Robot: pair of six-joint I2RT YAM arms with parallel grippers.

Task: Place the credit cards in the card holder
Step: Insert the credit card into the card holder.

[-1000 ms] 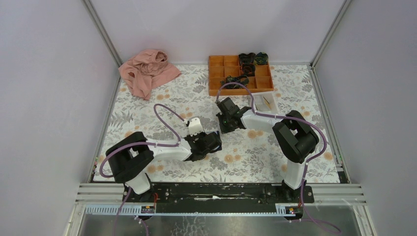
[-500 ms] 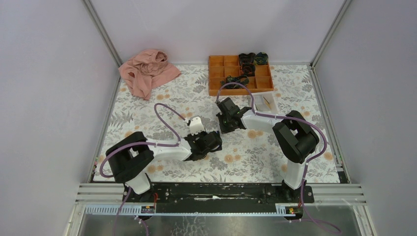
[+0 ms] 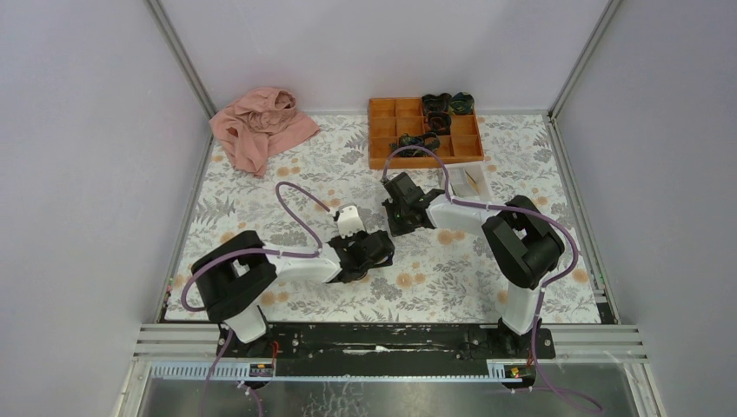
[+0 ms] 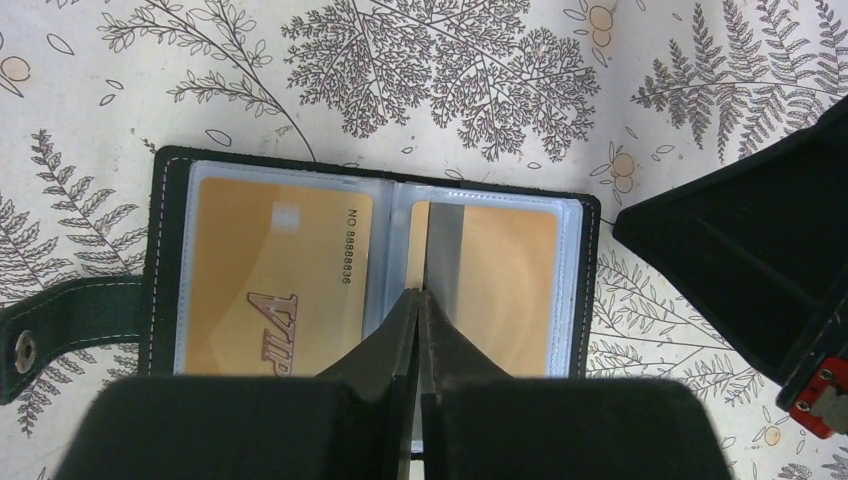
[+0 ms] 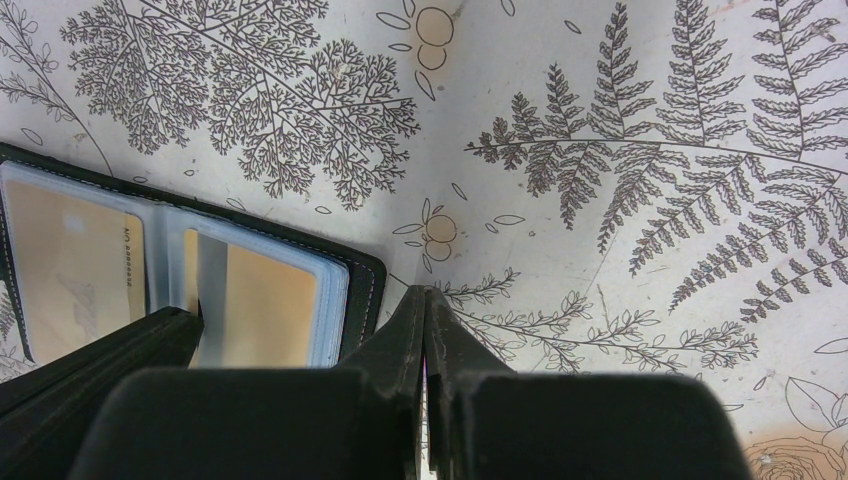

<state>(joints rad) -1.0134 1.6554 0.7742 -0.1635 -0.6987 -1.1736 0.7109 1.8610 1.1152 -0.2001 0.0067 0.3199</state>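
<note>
Open black card holder (image 4: 384, 232) with clear light-blue pockets, laid flat on the fern-printed tablecloth (image 4: 450, 70), both pockets filled
An orange-gold card marked VIP (image 4: 270, 285) is seen in the left pocket and a second orange-gold card (image 4: 505, 290) with a grey stripe in the right pocket; the left gripper (image 4: 419, 296) is placed with jaws pressed together, its tip over that stripe by the centre fold; the right gripper (image 5: 428, 302) is seen low over the cloth just beside the holder's right edge, jaws likewise pressed together
</note>
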